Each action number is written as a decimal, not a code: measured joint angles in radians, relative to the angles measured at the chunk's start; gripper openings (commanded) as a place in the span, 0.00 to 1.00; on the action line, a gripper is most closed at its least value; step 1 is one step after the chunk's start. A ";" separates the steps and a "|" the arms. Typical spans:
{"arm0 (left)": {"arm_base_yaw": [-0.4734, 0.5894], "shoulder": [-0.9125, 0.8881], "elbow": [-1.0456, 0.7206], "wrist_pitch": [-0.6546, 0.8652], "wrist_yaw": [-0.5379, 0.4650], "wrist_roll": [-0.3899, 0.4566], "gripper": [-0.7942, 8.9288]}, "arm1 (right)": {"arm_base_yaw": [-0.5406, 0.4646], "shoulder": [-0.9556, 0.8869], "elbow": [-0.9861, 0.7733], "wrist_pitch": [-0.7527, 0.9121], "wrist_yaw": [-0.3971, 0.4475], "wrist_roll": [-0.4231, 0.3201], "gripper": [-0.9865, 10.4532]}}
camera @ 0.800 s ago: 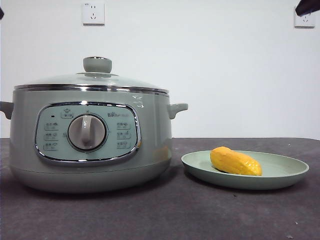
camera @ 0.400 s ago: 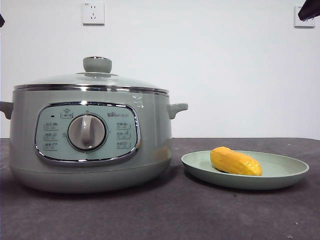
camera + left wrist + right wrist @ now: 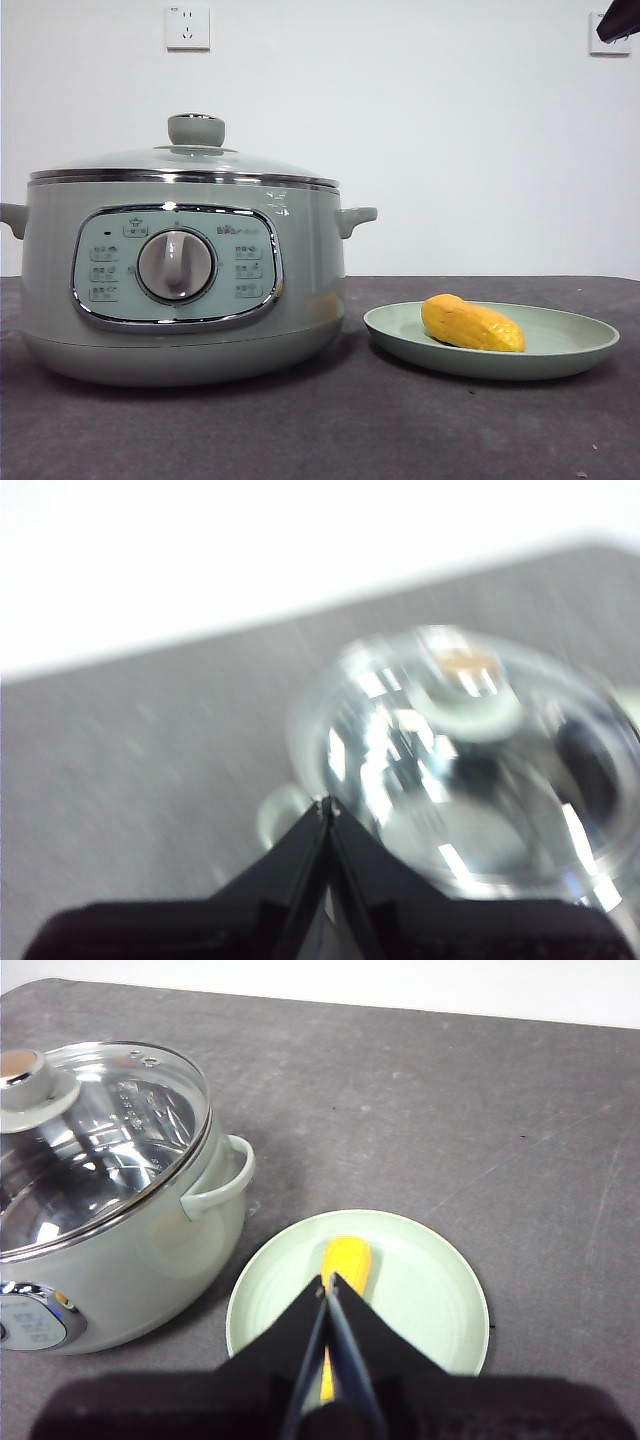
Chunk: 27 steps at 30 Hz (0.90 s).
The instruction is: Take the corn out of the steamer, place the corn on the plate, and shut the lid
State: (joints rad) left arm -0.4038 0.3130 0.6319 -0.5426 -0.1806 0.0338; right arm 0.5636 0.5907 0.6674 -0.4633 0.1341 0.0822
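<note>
Dark grey surface [image 3: 330, 430] carries everything I care about. The pale-green steamer [image 3: 180, 290] stands at the left, by far the biggest thing here, and the glass lid [image 3: 185, 160] already sits level on its steel rim, knob upright. To its right, near but not touching, lies the plate [image 3: 560, 350], and the corn [image 3: 472, 323] rests on it, toward the plate's left half, lying on its side.

My right end effector [image 3: 327, 1290] hangs above the plate with its black jaws clenched together on nothing, the corn showing just past their tips. My left end effector [image 3: 326, 808] hangs off to the left of the steamer, likewise pressed closed and empty; that view is blurred, so I can say little more from it.

By my reckoning all three steps are done: corn out, corn plated, lid on. Nothing is left to grasp, so I judge the next move calls only for drawing both arms clear, lifting straight away so I bump neither knob nor plate rim.
</note>
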 measured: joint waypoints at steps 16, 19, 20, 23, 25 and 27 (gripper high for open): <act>0.274 -0.249 -0.557 0.406 0.136 0.008 0.08 | 0.000 0.000 0.000 0.000 0.000 0.000 0.09; 0.285 -0.258 -0.586 0.402 0.137 0.008 0.08 | 0.000 0.000 0.000 0.000 0.000 0.000 0.09; 0.288 -0.264 -0.594 0.402 0.136 0.008 0.08 | 0.000 0.000 0.000 0.000 0.000 0.000 0.09; 0.299 -0.276 -0.610 0.398 0.137 0.008 0.08 | 0.000 0.000 0.000 0.000 0.000 0.000 0.09; 0.309 -0.278 -0.614 0.378 0.145 0.009 0.08 | 0.000 0.000 0.000 0.000 0.000 0.000 0.09; 0.324 -0.282 -0.614 0.366 0.160 0.009 0.08 | 0.000 0.000 0.000 0.000 0.000 0.000 0.09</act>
State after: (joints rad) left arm -0.0799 0.0315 0.0181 -0.1768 -0.0204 0.0425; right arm 0.5636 0.5907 0.6674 -0.4637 0.1341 0.0822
